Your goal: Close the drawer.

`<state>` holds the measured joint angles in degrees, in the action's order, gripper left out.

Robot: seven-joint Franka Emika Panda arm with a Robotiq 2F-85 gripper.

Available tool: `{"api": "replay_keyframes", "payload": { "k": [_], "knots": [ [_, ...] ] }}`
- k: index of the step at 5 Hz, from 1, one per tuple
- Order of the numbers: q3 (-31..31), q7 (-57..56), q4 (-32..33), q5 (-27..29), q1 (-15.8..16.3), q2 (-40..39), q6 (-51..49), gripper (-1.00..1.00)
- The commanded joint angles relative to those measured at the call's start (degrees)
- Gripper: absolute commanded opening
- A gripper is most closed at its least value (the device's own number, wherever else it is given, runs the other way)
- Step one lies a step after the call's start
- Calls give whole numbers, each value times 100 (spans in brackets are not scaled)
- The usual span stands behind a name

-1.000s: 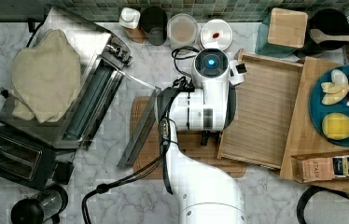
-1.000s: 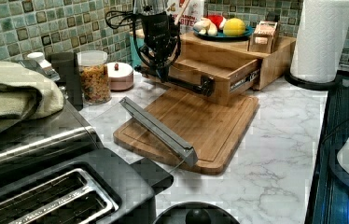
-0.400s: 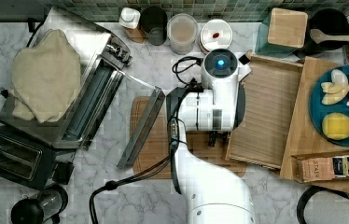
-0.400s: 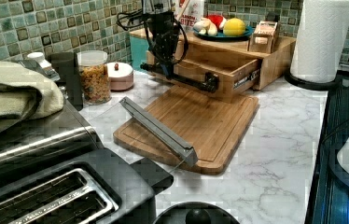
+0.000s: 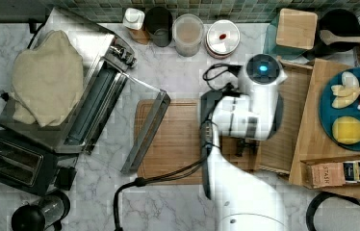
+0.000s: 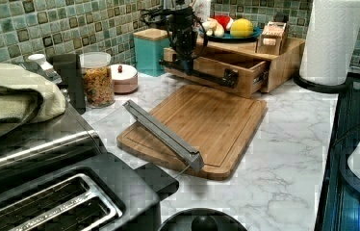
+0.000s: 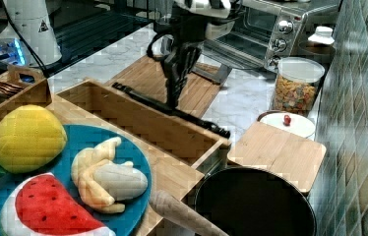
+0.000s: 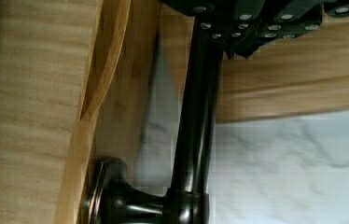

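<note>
Your gripper [image 7: 172,101] points down at the front of the drawer [image 5: 291,113], right on the dark bar handle [image 6: 207,75] that runs along its front face. In the wrist view the fingers [image 8: 252,21] sit at the handle [image 8: 196,121], though whether they clench the bar or merely press against it cannot be told from what you have here.

The drawer is partly out of its bamboo cabinet [image 6: 284,67], which stands on the marble bench [image 5: 178,72] at the top view's right. In the top view a strip of its striped floor shows between the arm and the cabinet top. In the right view you can see its open interior, with the handle on the side facing the cutting board [image 5: 178,139].

On the cabinet top rests a blue plate [image 5: 327,113] with toy fruit. The cutting board lies just beside the drawer front, and a grey metal bar [image 6: 161,134] lies tilted across it.
</note>
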<state>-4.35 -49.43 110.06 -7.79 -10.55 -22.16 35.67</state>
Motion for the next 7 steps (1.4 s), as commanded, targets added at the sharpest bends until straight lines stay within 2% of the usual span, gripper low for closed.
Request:
{"api": "replay_keyframes", "payload": {
  "k": [1,2,3,7],
  "knots": [
    [-1381,-740,-601,-691,-1183,24,426,-100],
    [-1461,-544,-698,-806,-1110,-5,193,-100],
    [-1435,-602,-846,-602,-1087,-31,-107,-100],
    [-1443,-606,-846,-598,-1082,-31,-106,-100]
  ]
}}
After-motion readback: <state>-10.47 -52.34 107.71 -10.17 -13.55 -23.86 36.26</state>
